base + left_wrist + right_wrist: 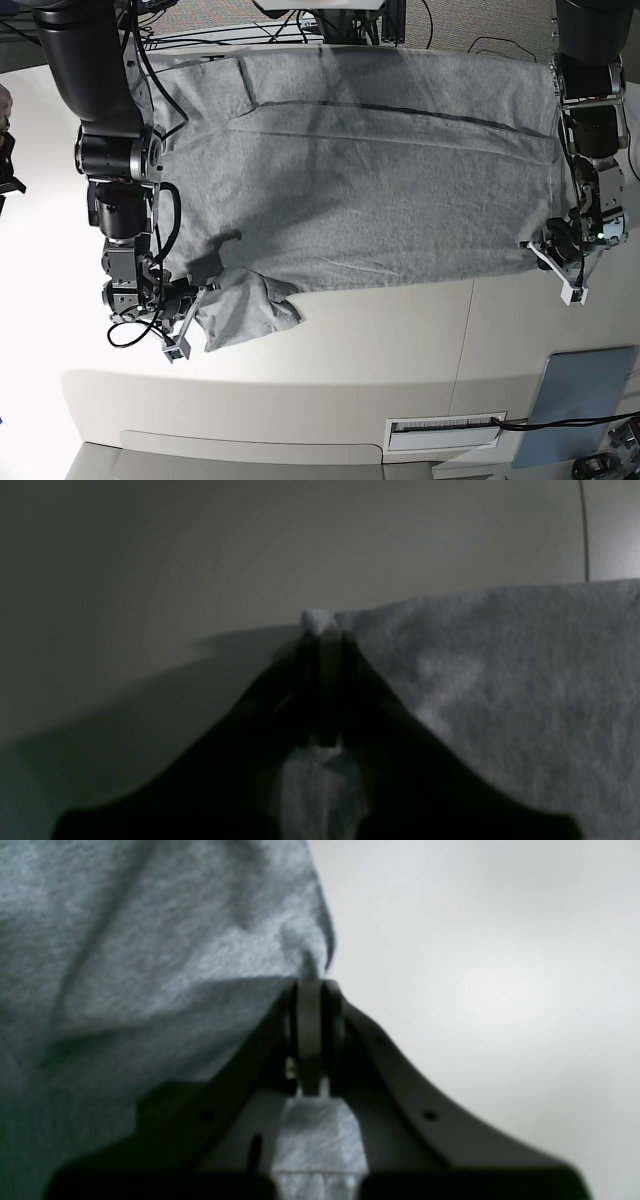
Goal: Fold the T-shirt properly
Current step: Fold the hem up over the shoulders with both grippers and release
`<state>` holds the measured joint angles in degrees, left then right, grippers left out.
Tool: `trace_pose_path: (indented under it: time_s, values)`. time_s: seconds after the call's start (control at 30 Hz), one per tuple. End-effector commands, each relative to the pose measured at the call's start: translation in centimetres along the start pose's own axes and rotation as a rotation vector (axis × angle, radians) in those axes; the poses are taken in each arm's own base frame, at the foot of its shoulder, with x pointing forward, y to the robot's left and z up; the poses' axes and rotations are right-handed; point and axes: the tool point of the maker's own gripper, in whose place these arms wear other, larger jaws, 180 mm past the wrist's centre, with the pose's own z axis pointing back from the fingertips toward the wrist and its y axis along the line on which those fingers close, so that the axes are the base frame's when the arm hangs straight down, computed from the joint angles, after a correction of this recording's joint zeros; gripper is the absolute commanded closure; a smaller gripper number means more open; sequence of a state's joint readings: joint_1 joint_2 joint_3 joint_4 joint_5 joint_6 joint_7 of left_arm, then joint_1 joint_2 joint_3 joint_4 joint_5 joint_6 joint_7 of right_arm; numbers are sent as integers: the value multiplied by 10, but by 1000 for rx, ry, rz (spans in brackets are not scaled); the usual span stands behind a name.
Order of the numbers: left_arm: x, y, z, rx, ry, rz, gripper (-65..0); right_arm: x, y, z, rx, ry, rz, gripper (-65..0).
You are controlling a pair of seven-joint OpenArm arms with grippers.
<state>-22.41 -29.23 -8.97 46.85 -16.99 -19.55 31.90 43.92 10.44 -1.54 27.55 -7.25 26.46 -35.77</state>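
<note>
The heather-grey T-shirt (370, 170) lies spread across the white table (380, 340), plain side up, with a bunched sleeve (248, 312) at the near left. My left gripper (543, 255) is at the shirt's right near corner. In the left wrist view it (322, 632) is shut on a pinch of the shirt's edge (500, 680). My right gripper (198, 305) is at the bunched sleeve. In the right wrist view it (310, 985) is shut on a fold of the shirt (150, 965), with cloth showing between the fingers.
A pale blue-grey flat panel (582, 395) lies at the near right of the table. A white slotted strip (445, 430) sits at the near edge. Cables (300, 20) run behind the shirt's far edge. Both arms' black links stand at the table's sides.
</note>
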Motion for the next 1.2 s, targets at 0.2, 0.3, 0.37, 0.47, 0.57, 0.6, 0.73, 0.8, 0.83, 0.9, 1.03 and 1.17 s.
trace_pose_path:
  time_s: [0.2, 0.3, 0.37, 0.47, 0.57, 0.6, 0.73, 0.8, 0.83, 0.9, 1.03, 1.17]
  values:
    - [42, 10, 22, 17, -79, -40, 0, 33, -28, 32, -108, -36, 30, 0]
    - [43, 9, 38, -20, -108, -25, 0, 29, -33, 51, -169, -79, 74, 0]
    - [42, 8, 51, -28, -139, -48, 0, 22, -35, 67, -192, -141, 36, 0]
    - [34, 6, 67, -20, -147, -131, 0, 12, -35, 97, -250, -233, 41, 0]
    - [26, 0, 80, -32, -170, -143, 0, -6, -39, 130, -335, -255, 79, 0]
    - [22, -1, 84, -43, -174, -129, 0, -15, -39, 139, -354, -247, 95, 0]
    - [2, 7, 100, -64, -191, -39, 0, -49, -32, 161, -401, -216, 133, 0]
    - [-10, 6, 108, -116, -203, -3, 0, -67, -26, 168, -417, -192, 145, 0]
    - [-16, 7, 112, -136, -205, 13, 0, -75, -22, 172, -429, -183, 151, 0]
    - [-30, 9, 117, -152, -196, 38, 0, -89, -14, 179, -443, -171, 167, 0]
    - [-60, 11, 120, -154, -141, 64, 0, -116, -3, 197, -484, -133, 187, 0]
    - [-80, 11, 122, -152, -118, 69, 0, -136, 10, 212, -493, -116, 202, 0]
